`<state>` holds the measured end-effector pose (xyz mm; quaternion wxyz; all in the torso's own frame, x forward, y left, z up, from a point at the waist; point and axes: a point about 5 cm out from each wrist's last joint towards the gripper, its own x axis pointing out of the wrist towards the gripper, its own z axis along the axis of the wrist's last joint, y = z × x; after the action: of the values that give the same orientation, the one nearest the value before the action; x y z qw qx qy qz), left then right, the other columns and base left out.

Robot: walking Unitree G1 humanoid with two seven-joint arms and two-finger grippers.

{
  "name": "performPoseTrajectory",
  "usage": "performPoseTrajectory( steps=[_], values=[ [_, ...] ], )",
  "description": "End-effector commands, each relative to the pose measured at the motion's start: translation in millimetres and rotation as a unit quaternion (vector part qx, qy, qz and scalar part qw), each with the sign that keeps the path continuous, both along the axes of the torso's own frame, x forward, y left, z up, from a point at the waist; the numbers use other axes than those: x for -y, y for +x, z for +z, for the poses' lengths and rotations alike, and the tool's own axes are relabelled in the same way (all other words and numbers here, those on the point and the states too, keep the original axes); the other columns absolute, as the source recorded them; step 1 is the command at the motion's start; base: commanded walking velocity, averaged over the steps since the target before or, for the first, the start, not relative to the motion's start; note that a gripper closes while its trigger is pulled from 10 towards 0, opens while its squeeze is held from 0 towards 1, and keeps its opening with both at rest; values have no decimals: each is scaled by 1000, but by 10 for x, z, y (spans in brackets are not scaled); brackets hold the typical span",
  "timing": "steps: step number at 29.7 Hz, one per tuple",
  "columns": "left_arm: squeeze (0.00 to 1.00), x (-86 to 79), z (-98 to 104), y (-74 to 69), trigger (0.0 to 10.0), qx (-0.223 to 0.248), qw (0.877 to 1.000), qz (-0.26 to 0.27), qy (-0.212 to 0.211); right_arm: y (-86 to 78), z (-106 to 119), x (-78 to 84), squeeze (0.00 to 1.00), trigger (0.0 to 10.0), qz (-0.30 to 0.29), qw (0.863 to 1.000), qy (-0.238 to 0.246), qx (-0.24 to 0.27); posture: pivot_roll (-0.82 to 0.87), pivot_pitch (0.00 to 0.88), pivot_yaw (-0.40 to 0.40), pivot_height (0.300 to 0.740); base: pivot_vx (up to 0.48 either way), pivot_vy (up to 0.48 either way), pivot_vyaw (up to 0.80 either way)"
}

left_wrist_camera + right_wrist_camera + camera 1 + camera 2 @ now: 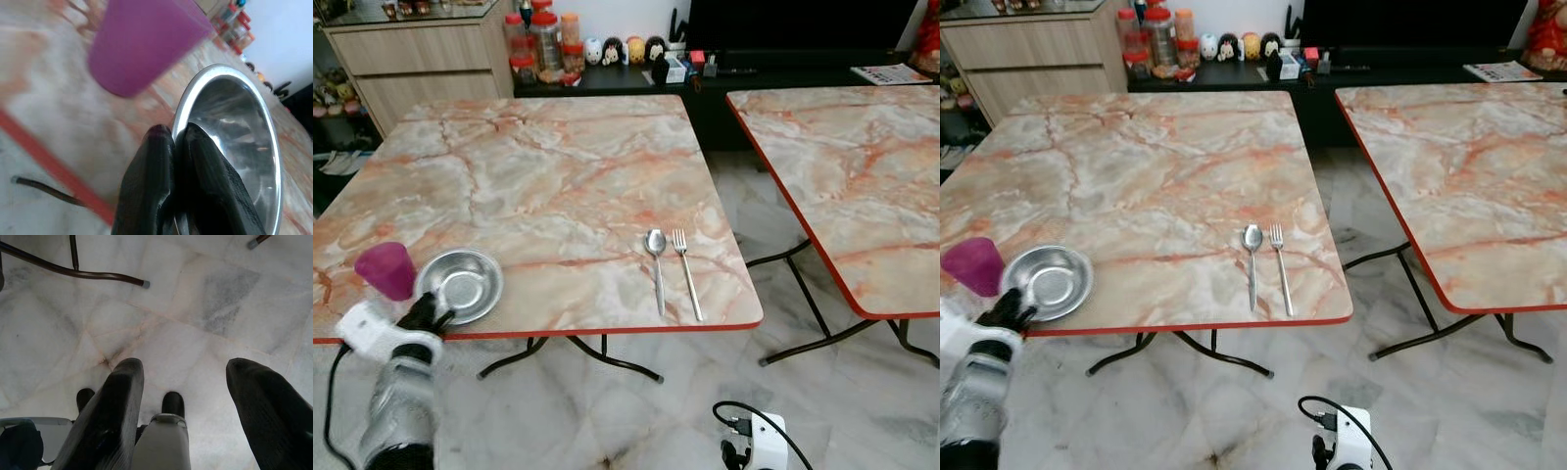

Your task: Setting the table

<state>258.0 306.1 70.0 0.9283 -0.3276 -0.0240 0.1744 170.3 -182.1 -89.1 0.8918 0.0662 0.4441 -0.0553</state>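
1. The left pincer [438, 315] reached the near left edge of the marble-patterned bench [558, 176] and was clamped on the near rim of the steel bowl [460, 285], one black finger [146, 186] outside the rim and the other inside
2. The bowl was moving with the left pincer over the bench close to its red front edge, with the purple cup [385, 270] just beside it on the left
3. A spoon [657, 264] and a fork [686, 272] lay side by side near the bench's front right corner, well apart from the bowl
4. The right pincer [188, 416] hung low over the marble floor [195, 308], its fingers spread wide and holding nothing
5. A second bench [862, 176] stood to the right
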Motion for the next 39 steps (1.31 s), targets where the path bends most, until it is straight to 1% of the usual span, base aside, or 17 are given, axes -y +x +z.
performPoseTrajectory(
  steps=[1,2,4,5,6,8,15,21,23,24,26,27,29,34,36,37,39],
  values=[
    [0,-71,-83,-140,10000,-10,1000,-1,-9,2,4,21,0,10000,4,1000,-4,0,67,0,-22,740,0,0,0],
    [0,-71,-83,-140,10000,-10,1000,-1,-9,2,4,21,0,10000,4,1000,-4,0,67,0,-22,740,0,0,0],
    [0,-124,-127,-282,10000,-8,1000,-18,-17,14,9,16,0,10000,5,1000,-4,3,77,0,-30,740,0,0,0],
    [0,-124,-127,-282,10000,-8,1000,-18,-17,14,9,16,0,10000,5,1000,-4,3,77,0,-30,740,0,0,0],
    [0,-158,-153,-351,10000,-15,999,-31,-13,18,11,16,0,10000,5,1000,-3,4,82,0,-36,740,0,0,0],
    [0,-168,-161,-364,10000,-18,999,-31,-11,19,11,16,0,10000,5,1000,-3,4,82,0,-36,740,0,0,0],
    [0,-503,-124,-590,10000,-10,1000,8,-10,14,17,73,0,10000,-6,1000,-7,6,76,0,-38,740,0,0,0],
    [0,-607,-161,-730,10000,-10,1000,10,-19,7,20,110,0,10000,-16,1000,-9,7,72,0,-36,740,0,0,0],
    [0,-607,-237,-815,10000,-27,999,-3,-21,-1,16,109,0,10000,-17,1000,-10,7,73,0,-32,740,0,0,0],
    [0,-607,-237,-815,10000,-27,999,-3,-21,-1,16,109,0,10000,-17,1000,-10,7,73,0,-32,740,0,0,0],
    [0,-630,-345,-947,10000,-48,998,-1,-27,-7,13,103,0,10000,-18,1000,-9,7,75,0,-28,740,0,0,0],
    [0,-630,-345,-947,10000,-48,998,-1,-27,-7,13,103,0,10000,-18,1000,-9,7,75,0,-28,740,0,0,0],
    [0,-674,-417,-1067,10000,-51,998,14,-40,-13,10,94,0,10000,-19,1000,-8,6,77,0,-24,740,0,0,0],
    [0,-742,-532,-1232,10000,-77,994,48,-52,-10,9,76,0,10000,-19,1000,-7,7,81,0,-24,740,0,0,0],
    [0,-738,-644,-1285,10000,-120,990,65,-42,-6,10,71,0,10000,-18,1000,-7,7,87,0,-27,740,0,0,0],
    [0,-738,-644,-1285,10000,-120,990,65,-42,-6,10,71,0,10000,-18,1000,-7,7,87,0,-27,740,0,0,0],
    [0,-701,-732,-1266,10000,-167,983,71,-11,3,13,66,0,10000,-18,1000,-7,8,86,0,-28,740,0,0,0]
  ],
)
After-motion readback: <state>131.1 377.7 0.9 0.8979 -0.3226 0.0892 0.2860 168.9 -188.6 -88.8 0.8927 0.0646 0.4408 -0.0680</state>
